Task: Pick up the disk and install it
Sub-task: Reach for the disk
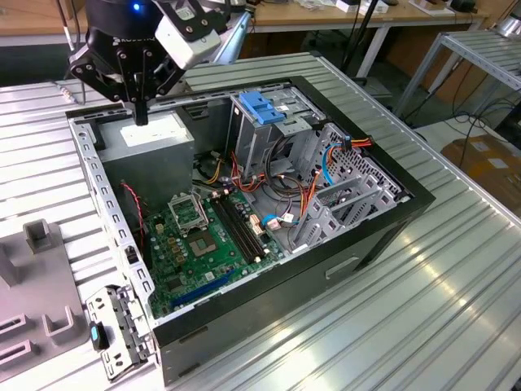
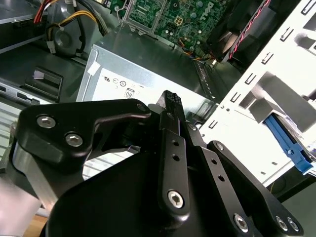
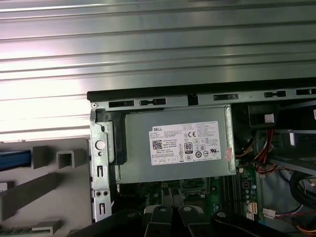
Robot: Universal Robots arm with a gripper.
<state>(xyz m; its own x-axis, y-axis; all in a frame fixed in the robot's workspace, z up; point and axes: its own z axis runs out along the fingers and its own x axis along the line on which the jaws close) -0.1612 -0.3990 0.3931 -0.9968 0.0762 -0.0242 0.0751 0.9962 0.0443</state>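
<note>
Over the power supply (image 1: 153, 138), the gripper (image 1: 142, 116) is hovering, fingers seemingly together and empty; descending carelessly risks denting its casing.

This looks like a robotics lab or assembly workshop. In the exterior view an opened desktop computer case (image 1: 269, 204) lies on a ribbed aluminium table (image 1: 456, 326) (its motherboard (image 1: 203, 236) laid bare). Wooden workbenches (image 1: 326, 16) stand at twelve o'clock, with an aluminium-profile frame (image 1: 480, 49) at two o'clock. A cardboard box (image 1: 488, 163) sits on the floor at three o'clock.
</note>
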